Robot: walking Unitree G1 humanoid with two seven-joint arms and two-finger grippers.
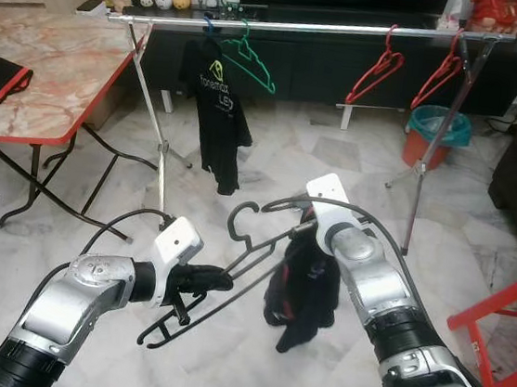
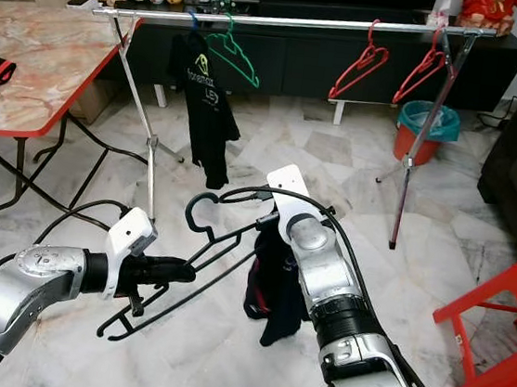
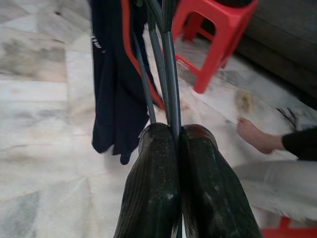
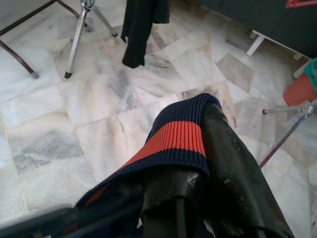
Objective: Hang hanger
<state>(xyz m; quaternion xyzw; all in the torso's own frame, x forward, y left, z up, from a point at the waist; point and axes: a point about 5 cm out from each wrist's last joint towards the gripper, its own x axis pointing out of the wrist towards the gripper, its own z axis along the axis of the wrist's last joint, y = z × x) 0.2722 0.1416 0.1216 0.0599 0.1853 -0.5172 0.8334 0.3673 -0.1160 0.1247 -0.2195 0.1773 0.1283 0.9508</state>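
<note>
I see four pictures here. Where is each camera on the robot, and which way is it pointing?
Left eye view: on the head, looking forward and down at the clothes rail; both silver arms show, left gripper and right gripper.
Right eye view: the head's other eye, same scene, slightly shifted.
Left wrist view: on the left wrist, looking along its fingers, shut on the black hanger.
Right wrist view: on the right wrist, looking down at the floor over its fingers, which grip the navy garment.
Shared: hanger, garment, red stool.
</note>
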